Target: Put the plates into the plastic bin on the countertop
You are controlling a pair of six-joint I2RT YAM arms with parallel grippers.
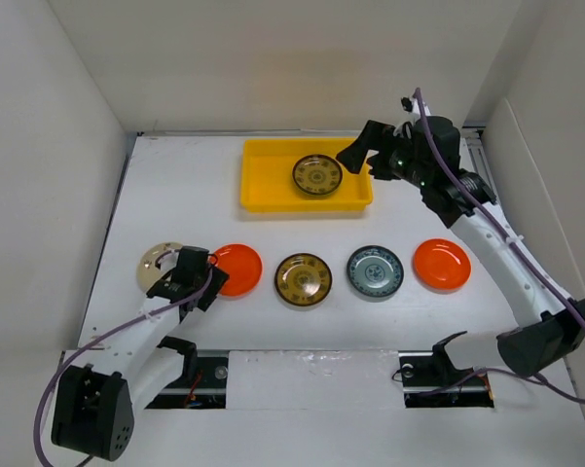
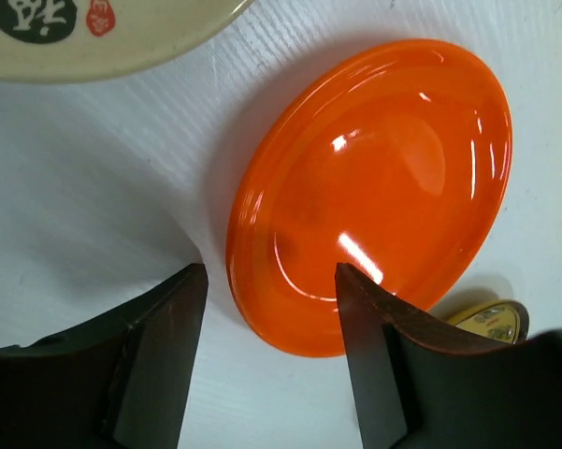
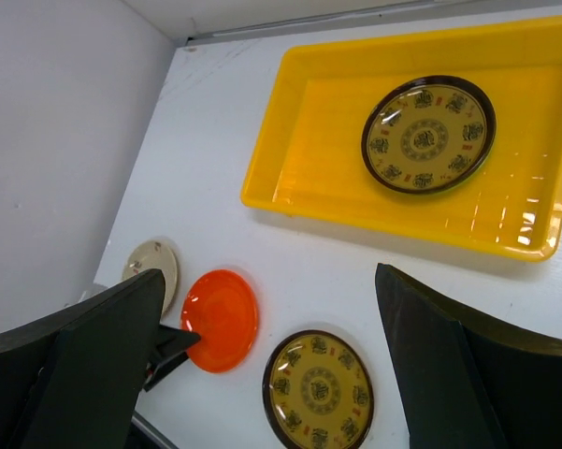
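- The cream plate lay flat at the far left, partly hidden by the left arm.
- The left gripper stood half-open astride the near rim of an orange plate. One jaw was outside the rim and one over the dish, set to pinch, I judged, but not yet clamped.
- A brown-gold plate, a blue-grey plate and a second orange plate lay in a row, apart enough to reach singly.
- A matching plate lay in the yellow bin; the right gripper hung wide and empty over its right end.
- The tabletop was white and flat, with white walls around it.
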